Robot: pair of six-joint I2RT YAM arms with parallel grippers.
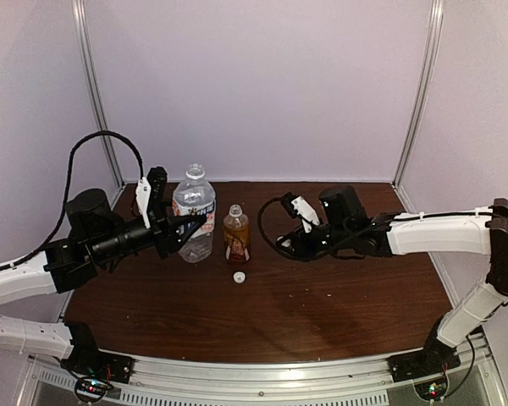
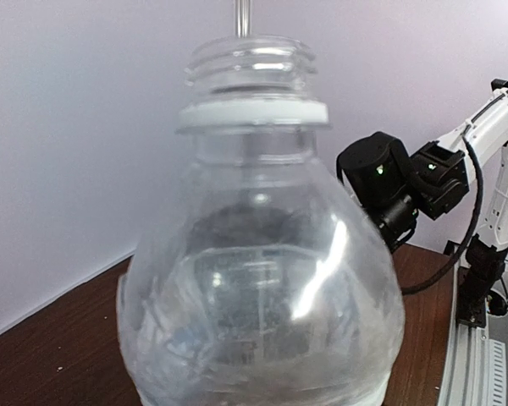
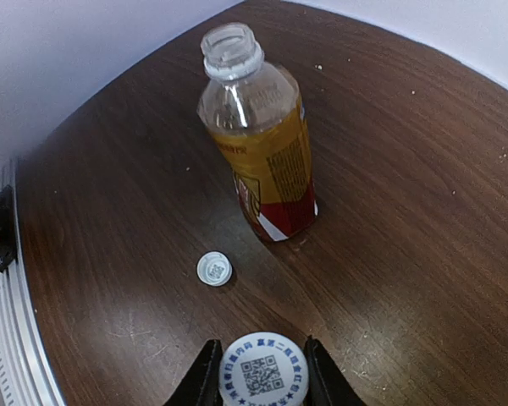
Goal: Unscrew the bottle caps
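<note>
Right wrist: right claw clamps white cap; small cap near amber bottle. Left claw at clear bottle, grip unclear.

Amber btl, clear btl, blue-white cap

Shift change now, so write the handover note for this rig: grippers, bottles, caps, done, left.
Left gripper: shut around the clear bottle, neck open.
Right gripper: shut on a white QR-printed cap.
Amber bottle: upright, open; small cap lies on the table beside it.
Done: both caps off.
Left: probably set down the held cap, release the bottle.
</note>
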